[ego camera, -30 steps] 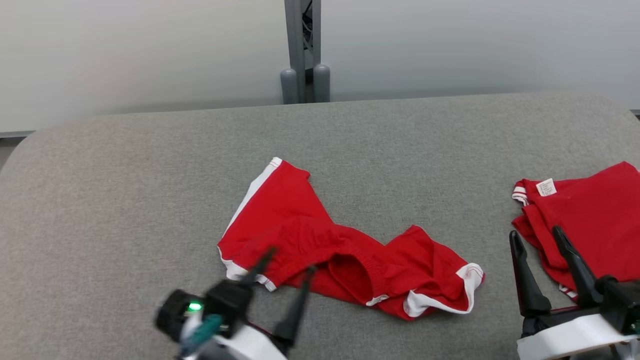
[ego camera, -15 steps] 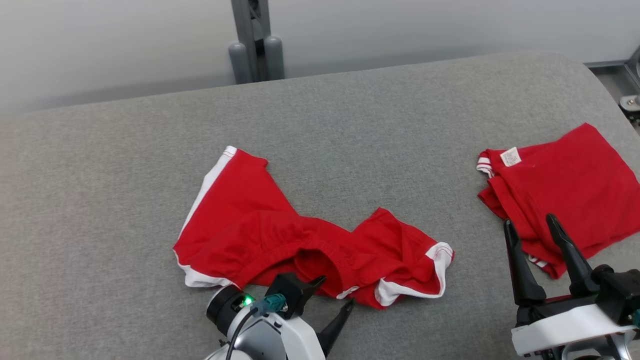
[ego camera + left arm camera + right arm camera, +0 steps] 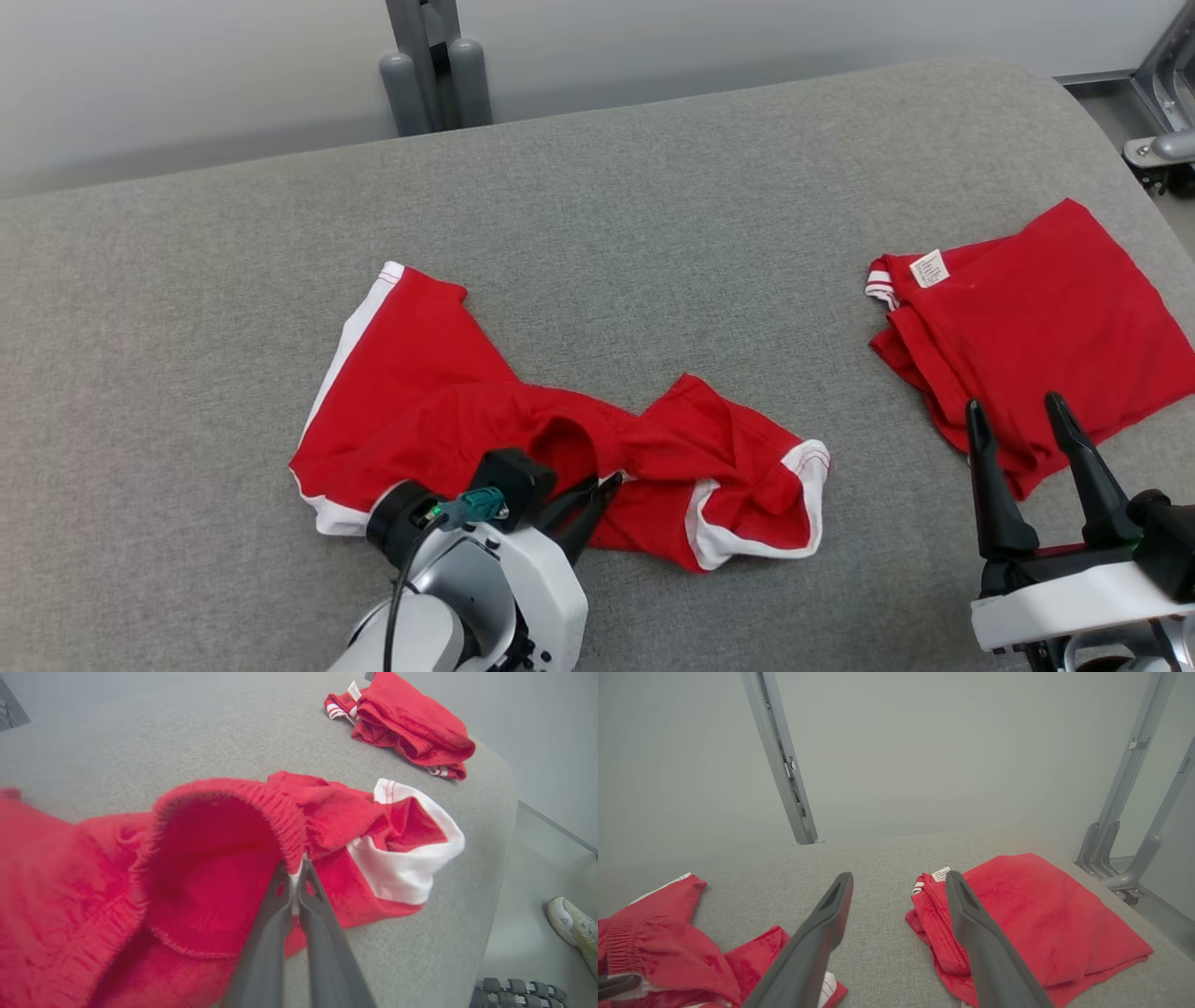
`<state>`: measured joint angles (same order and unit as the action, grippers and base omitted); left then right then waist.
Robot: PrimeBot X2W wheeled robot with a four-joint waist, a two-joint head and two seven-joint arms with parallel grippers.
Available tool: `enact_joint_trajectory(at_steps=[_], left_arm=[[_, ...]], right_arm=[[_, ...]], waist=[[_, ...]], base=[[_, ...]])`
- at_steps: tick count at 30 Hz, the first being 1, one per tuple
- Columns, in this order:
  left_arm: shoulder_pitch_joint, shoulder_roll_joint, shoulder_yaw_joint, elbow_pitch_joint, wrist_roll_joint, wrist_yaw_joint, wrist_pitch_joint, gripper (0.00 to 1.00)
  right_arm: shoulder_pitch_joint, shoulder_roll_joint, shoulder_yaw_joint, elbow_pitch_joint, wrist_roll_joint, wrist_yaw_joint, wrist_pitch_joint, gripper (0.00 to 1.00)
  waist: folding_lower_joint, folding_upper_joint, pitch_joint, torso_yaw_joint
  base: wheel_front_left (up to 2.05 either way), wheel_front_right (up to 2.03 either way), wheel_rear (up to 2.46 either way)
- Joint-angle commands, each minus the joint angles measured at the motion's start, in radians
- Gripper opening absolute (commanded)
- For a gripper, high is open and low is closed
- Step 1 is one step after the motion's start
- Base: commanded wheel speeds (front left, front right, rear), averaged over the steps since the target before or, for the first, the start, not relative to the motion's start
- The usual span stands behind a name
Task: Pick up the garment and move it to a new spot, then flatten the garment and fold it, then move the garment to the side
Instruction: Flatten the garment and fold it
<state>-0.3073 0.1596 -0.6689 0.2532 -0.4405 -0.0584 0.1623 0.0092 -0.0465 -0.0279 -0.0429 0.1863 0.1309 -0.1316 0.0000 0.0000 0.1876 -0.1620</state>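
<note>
Left wrist view, garment: we see the crumpled red fabric shorts with white trim (image 3: pixel 210 858) bunched near the front middle of the grey cloth-covered table (image 3: pixel 140 728), waist opening gaping toward the camera.
Waistband: the ribbed red elastic waistband (image 3: pixel 280 816) is pinched at its near edge, with a scrap of white beside the pinch.
Left gripper: the left gripper (image 3: pixel 294 870) is clamped tight on that edge, fingers practically meeting.
Grip risk: we judge the bite thin and tip-only, so the cloth could slip out on the lift.
Layer risk: we can't tell whether one layer or two is caught. With two, the shorts come up balled and are harder to flatten.
Drag risk: a low carry would drag the trailing leg along the table and roll it further.
Right gripper: the right gripper (image 3: pixel 1016 411) is spread wide, holds nothing, and hovers at the near edge of the folded red garment with a white label (image 3: pixel 1027 308).
Neighbour risk: if we pick a spot too far right, we land on or snag that folded garment.
</note>
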Motion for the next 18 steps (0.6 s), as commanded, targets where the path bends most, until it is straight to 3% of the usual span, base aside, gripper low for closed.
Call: enact_joint_trajectory(at_steps=[1, 8, 18], left_arm=[[-0.016, 0.012, 0.012, -0.013, -0.003, 0.008, -0.009, 0.00], [0.028, 0.095, 0.083, -0.151, -0.042, 0.054, 0.053, 0.00], [0.188, 0.271, 0.148, -0.376, -0.124, 0.115, 0.255, 0.00]], right_arm=[[-0.005, -0.005, -0.006, 0.003, 0.006, 0.000, -0.006, 1.00], [-0.016, -0.005, -0.014, 0.005, -0.004, 0.000, 0.000, 1.00], [-0.021, -0.005, -0.016, -0.002, -0.020, 0.000, 0.016, 1.00]], waist=[[0.0000, 0.0000, 0.001, 0.009], [0.0000, 0.0000, 0.004, 0.066], [0.0000, 0.0000, 0.005, 0.126]], base=[[0.00, 0.00, 0.00], [0.00, 0.00, 0.00], [0.00, 0.00, 0.00]])
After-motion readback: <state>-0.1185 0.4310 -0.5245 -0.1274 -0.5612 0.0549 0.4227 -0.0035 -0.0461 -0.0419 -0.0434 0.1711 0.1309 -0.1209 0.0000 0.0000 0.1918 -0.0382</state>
